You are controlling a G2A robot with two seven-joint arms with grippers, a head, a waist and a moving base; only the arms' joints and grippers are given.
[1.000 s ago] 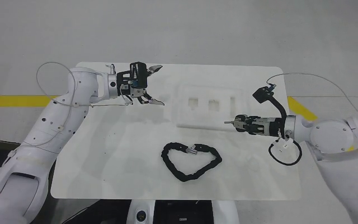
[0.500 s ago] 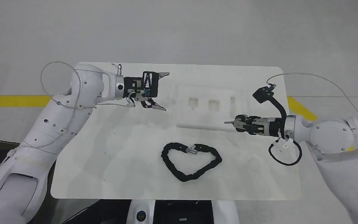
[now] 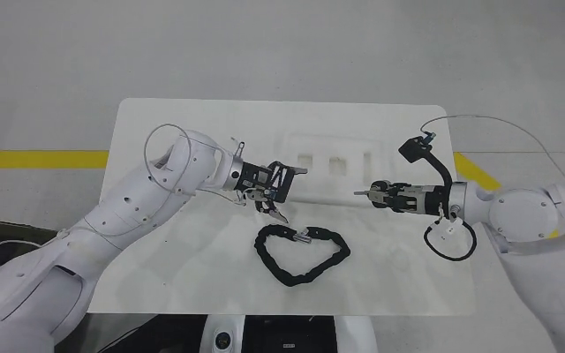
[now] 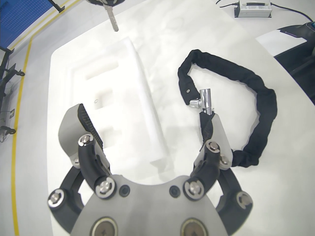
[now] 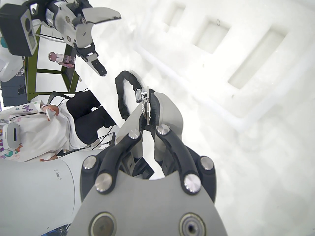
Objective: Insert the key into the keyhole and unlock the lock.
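Observation:
A chain lock [image 3: 300,254] in a black fabric sleeve lies in a loop on the table's front middle. Its silver lock cylinder [image 4: 205,99] stands at the loop's top [image 3: 306,235]. My left gripper [image 3: 291,194] hangs open just behind the loop. In the left wrist view [image 4: 147,114] one finger sits right by the chain end beside the cylinder; whether it touches I cannot tell. My right gripper [image 3: 375,192] is shut on the key [image 3: 362,192], held above the table to the right with the blade [image 4: 111,17] pointing toward the left gripper [image 5: 110,45]. The key's ring [image 5: 146,108] shows between the right fingers.
A white foam tray [image 3: 335,163] with three rectangular recesses [image 5: 211,33] lies behind the chain, between the two arms. A black cable loop [image 3: 450,243] hangs under the right wrist. Beyond the table's edge, a grey power unit [image 4: 253,8] sits on the floor.
The left arm has swung from the table's back left toward the middle and come down behind the chain loop, its gripper still open. The right arm and key have not moved.

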